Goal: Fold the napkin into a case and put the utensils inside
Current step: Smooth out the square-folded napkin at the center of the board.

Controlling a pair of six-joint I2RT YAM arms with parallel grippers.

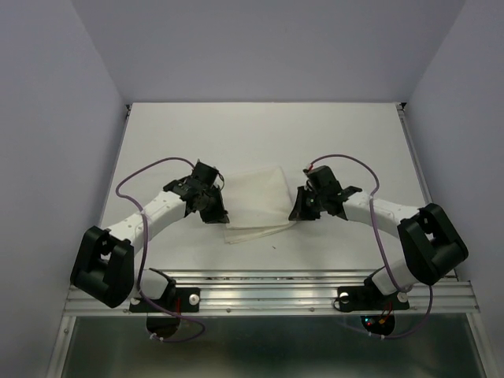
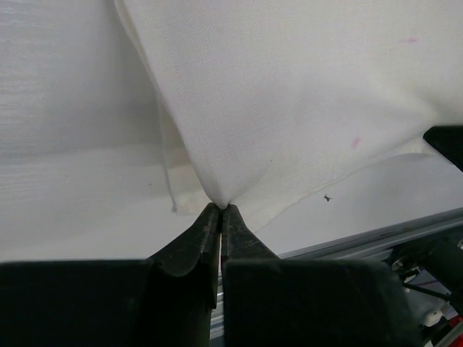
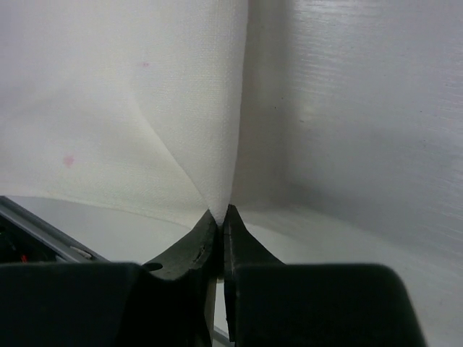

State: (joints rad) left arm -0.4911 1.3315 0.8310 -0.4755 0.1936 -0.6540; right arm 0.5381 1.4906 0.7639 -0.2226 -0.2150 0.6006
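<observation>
left gripper, black, two-finger: tips pressed together, clamped on the left corner of the napkin, a thin white rectangular sheet with a fine weave, slightly see-through. right gripper, same black build: tips together too, pinching the opposite, right corner.

Cloth tents out of each pinch in a cone, soft creases fanning from the tips. Between the pinches the sheet looks raised and stretched fairly flat. A lower layer lies on the matte white table beneath it, its edge showing nearer the table's near edge than the grippers are. A few faint pink specks on the weave in both wrist views.

Napkin sits mid-table, a bit toward the near edge, roughly centred left to right, with a gripper touching it on each side. Tiny dark speck on the surface just beside the napkin's near edge. Tabletop is nearly the same white as the cloth.

Ribbed aluminium rail along the near edge carries both arm bases. Purple cables loop off each arm. Pale lavender walls on three sides.
</observation>
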